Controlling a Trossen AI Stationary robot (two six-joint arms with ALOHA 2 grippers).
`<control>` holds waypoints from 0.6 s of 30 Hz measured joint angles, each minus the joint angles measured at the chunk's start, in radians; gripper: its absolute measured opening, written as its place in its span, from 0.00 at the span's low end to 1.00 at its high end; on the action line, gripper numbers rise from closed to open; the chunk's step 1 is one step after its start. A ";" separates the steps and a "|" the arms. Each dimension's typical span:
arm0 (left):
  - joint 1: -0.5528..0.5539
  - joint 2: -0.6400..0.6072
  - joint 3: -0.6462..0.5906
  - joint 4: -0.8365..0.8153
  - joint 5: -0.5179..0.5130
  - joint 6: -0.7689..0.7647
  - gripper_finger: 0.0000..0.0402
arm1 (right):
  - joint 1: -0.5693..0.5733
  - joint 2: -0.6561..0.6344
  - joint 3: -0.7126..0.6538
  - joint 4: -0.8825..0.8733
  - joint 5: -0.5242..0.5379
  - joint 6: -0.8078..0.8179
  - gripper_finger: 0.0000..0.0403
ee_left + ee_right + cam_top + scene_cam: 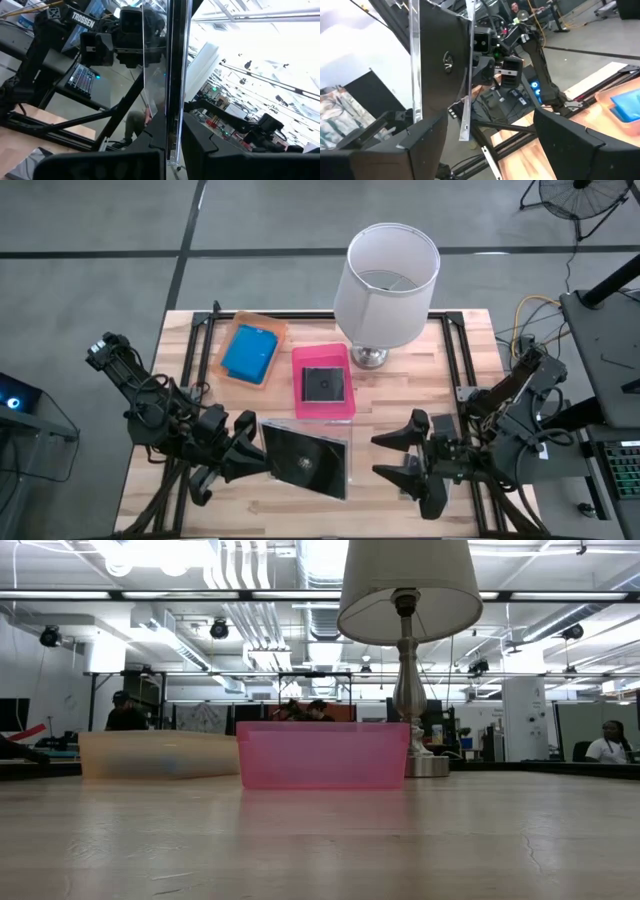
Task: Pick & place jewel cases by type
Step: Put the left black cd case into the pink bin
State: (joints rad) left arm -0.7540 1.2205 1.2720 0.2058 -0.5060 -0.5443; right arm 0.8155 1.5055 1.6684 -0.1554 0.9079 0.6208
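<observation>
Case: your clear jewel case (pixel 308 459), light, stiff, slick, brittle; take its edges.
Left pincer (pixel 258 461): clamped on its nine-o'clock edge.
Right pincer (pixel 402 456): apart.

Overhead view evenly lit, soft short shadows under the lamp (pixel 388 280) and arms on the wooden table (pixel 393 409). Low view: ceiling strip lights blown out at upper left, tabletop foreground blurred, background fairly sharp. Left wrist view: upper right washed out white, glare and reflections on the clear jewel case (pixel 165 75). Right wrist view: upper left overexposed, near fingers soft.
</observation>
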 joint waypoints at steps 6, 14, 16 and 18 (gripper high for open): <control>0.000 0.000 0.000 -0.004 -0.001 0.001 0.02 | -0.005 0.001 0.000 0.074 -0.049 -0.076 0.75; 0.000 0.000 0.000 -0.004 -0.009 0.001 0.02 | -0.036 0.001 0.000 0.085 -0.123 -0.083 0.75; 0.000 0.000 0.000 -0.004 -0.009 0.002 0.02 | -0.048 0.001 0.000 0.085 -0.140 -0.083 0.75; 0.000 0.000 0.000 -0.004 -0.010 0.002 0.02 | -0.060 0.001 0.000 0.086 -0.163 -0.083 0.75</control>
State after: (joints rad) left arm -0.7540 1.2205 1.2720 0.2020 -0.5156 -0.5427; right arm 0.7559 1.5065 1.6680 -0.0699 0.7448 0.5377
